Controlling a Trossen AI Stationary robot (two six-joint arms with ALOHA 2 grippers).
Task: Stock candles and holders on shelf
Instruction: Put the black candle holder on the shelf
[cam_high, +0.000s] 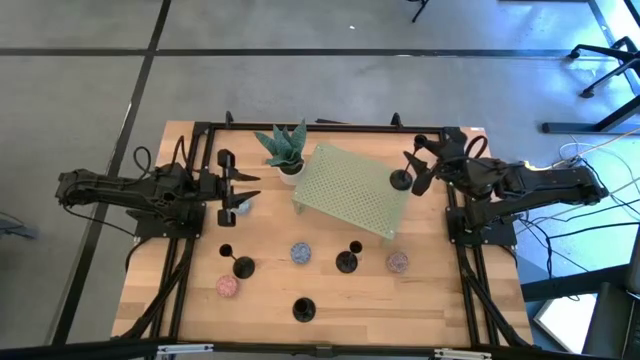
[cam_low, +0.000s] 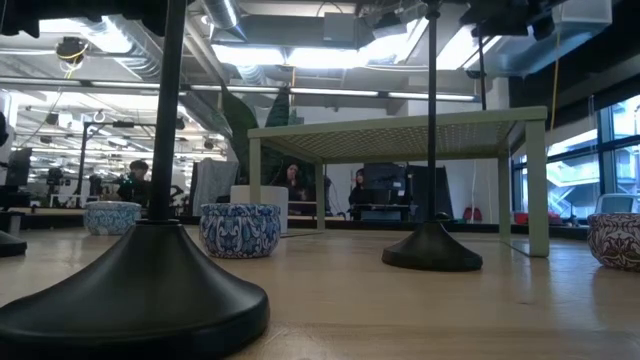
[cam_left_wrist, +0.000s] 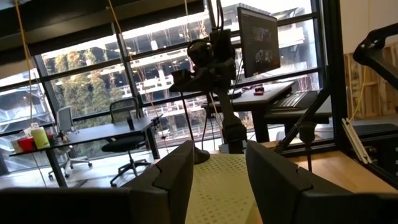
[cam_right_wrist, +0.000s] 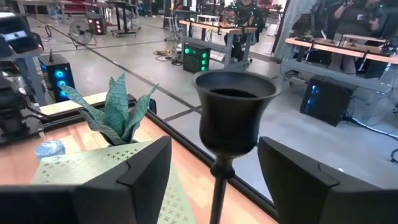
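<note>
Pale green perforated metal, that's the shelf (cam_high: 350, 190), a low raised rectangular panel sitting at an angle near the far middle of the wooden table (cam_high: 340, 310). One black candlestick holder (cam_high: 400, 180) with a round disc base, thin stem and small cup top stands on the shelf's right end. The right gripper (cam_high: 418, 172) is right there around it, and the right wrist view shows the cup (cam_right_wrist: 235, 112) between the fingers (cam_right_wrist: 140, 177) with clear gaps either side, so the jaws are spread and not pinching it.

Three more black holders stand on the table in front of the shelf: (cam_high: 242, 267), (cam_high: 347, 262) and (cam_high: 303, 309). Speckled round candle pucks: a bluish-grey one (cam_high: 300, 253), pink-red ones at (cam_high: 397, 262) and (cam_high: 226, 286), and another bluish one (cam_high: 243, 207) just beside the left gripper (cam_high: 243, 190). That gripper hovers left of the shelf, fingers partly apart, nothing between them.

A spiky green plant in a white pot (cam_high: 284, 150) sits at the shelf's far left corner.
</note>
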